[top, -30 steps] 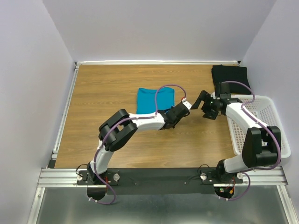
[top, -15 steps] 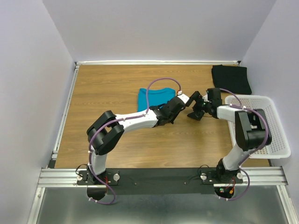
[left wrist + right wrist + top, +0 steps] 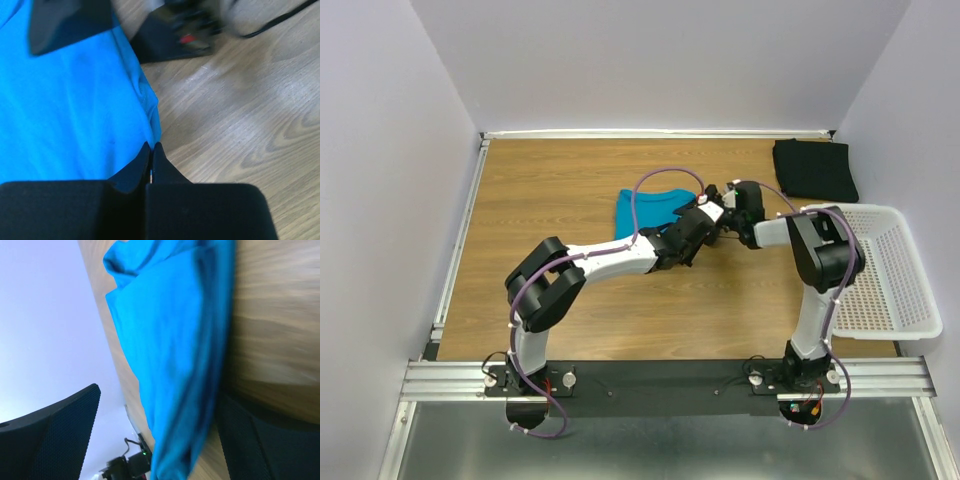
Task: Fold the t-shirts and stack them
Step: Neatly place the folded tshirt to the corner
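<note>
The teal-blue t-shirt lies folded mid-table; it also shows in the left wrist view and the right wrist view. The black t-shirt lies folded at the back right. My left gripper is shut, its tips touching the teal shirt's right edge; the cloth is pinched between the fingers. My right gripper is open and low at the same edge, with the shirt's edge between its fingers. In the left wrist view one right finger is over the shirt.
A white perforated basket stands at the right edge, beside the right arm. White walls close in the back and sides. Bare wood lies left of the teal shirt. The two grippers are almost touching.
My right gripper has swung left from near the basket to the teal shirt's right edge. My left gripper has moved a little up.
</note>
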`<state>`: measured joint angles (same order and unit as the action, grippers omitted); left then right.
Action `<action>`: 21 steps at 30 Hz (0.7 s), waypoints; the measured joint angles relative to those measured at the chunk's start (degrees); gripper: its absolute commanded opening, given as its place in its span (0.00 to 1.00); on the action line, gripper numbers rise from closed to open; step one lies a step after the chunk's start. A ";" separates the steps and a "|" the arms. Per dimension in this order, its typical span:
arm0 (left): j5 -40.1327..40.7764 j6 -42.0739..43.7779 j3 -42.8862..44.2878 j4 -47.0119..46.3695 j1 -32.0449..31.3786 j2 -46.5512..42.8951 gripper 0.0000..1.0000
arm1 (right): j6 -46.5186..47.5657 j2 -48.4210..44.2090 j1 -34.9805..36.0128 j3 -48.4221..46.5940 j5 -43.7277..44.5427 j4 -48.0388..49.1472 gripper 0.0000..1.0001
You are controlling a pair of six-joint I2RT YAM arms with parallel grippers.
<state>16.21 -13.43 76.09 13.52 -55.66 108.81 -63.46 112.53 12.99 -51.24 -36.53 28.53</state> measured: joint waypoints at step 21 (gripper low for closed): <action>-2.78 -7.08 -0.94 1.44 2.99 -8.13 0.93 | 27.80 3.13 7.63 -21.35 18.08 -34.16 0.00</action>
<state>13.43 -20.51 75.16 14.96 -52.66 100.68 -35.66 115.66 20.62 -72.60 -18.46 -5.63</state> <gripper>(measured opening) 0.801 0.055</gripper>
